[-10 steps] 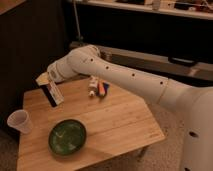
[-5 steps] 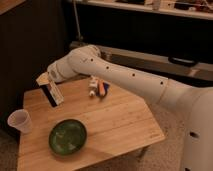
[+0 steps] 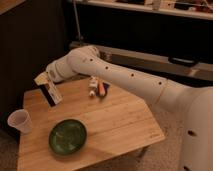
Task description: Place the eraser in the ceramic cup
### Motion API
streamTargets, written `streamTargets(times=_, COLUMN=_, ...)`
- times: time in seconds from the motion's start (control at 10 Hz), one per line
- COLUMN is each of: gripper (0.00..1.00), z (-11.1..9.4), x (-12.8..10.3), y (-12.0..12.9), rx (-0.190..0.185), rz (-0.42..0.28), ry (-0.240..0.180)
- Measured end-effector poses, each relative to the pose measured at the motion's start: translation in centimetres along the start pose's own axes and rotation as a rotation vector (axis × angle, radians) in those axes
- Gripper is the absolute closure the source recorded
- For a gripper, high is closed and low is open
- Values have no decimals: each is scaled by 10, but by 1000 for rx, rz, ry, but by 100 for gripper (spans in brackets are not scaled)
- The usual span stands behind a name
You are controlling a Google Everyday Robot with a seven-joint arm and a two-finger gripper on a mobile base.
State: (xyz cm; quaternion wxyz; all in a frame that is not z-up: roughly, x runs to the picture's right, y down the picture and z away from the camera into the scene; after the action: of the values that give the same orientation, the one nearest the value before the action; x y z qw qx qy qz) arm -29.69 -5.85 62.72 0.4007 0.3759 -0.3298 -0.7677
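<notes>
The eraser point(image 3: 50, 93) is a flat black block with a white-and-red label, held tilted in the air above the left part of the wooden table point(image 3: 120, 125). My gripper point(image 3: 44, 81) is shut on the eraser's upper end, at the end of the white arm reaching in from the right. The ceramic cup point(image 3: 20, 121) is a plain white tapered cup standing upright near the table's left edge, below and to the left of the eraser.
A wide green bowl point(image 3: 67, 136) sits at the table's front left. A small white item point(image 3: 93, 86) and orange and blue items point(image 3: 102, 88) lie at the back middle. A dark cabinet and a shelf stand behind the table.
The gripper and the eraser have barely moved. Nothing else has moved.
</notes>
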Motion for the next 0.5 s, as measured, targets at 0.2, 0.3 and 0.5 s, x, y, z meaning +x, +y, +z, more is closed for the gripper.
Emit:
streamTargets(times=0.2, gripper=100, z=43, x=30, y=-17, rx=101, rz=-37, ry=59)
streamTargets(times=0.3, gripper=100, z=55, x=38, y=-24, rx=132, rz=-51, ry=73)
streamTargets(times=0.5, gripper=100, z=84, x=53, y=-55, rx=220, rz=-107, ry=110)
